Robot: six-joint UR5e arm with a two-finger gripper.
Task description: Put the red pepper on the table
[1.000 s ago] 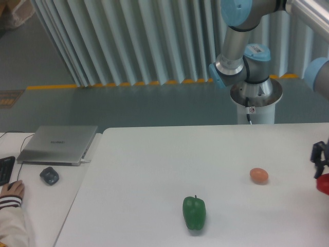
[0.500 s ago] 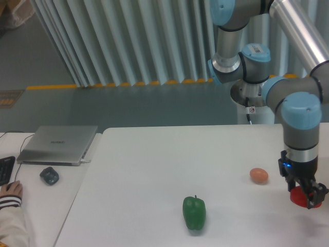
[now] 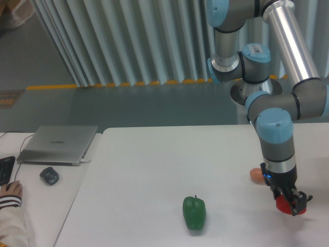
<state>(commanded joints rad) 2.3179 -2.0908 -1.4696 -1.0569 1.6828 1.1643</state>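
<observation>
At the far left edge a person's hand (image 3: pixel 10 191) in a striped cuff rested on the narrow side desk (image 3: pixel 46 206), just beside a dark keyboard (image 3: pixel 5 170). A little to the right lay a grey mouse (image 3: pixel 49 176), and behind it a closed grey laptop (image 3: pixel 59 144).

The wide white worktop (image 3: pixel 154 170) began just right of the desk. On its near middle lay the green pepper (image 3: pixel 194 212), stem up, well apart from everything else. Farther right, a small orange egg-shaped object (image 3: pixel 255 175) sat on the surface, partly hidden behind the arm's wrist.

The arm (image 3: pixel 277 139) came down from the upper right, its blue-capped joints folded above the worktop and its wrist pointing almost straight down. At its tip the gripper (image 3: pixel 289 201) hung over the right near part of the worktop. The dark fingers (image 3: pixel 295 205) were clenched on the red pepper (image 3: pixel 282 205), one on each side of it, so that the red body showed between and just below them. The pepper was just to the right of and nearer than the orange object; whether it touched the surface could not be told from this view.
</observation>
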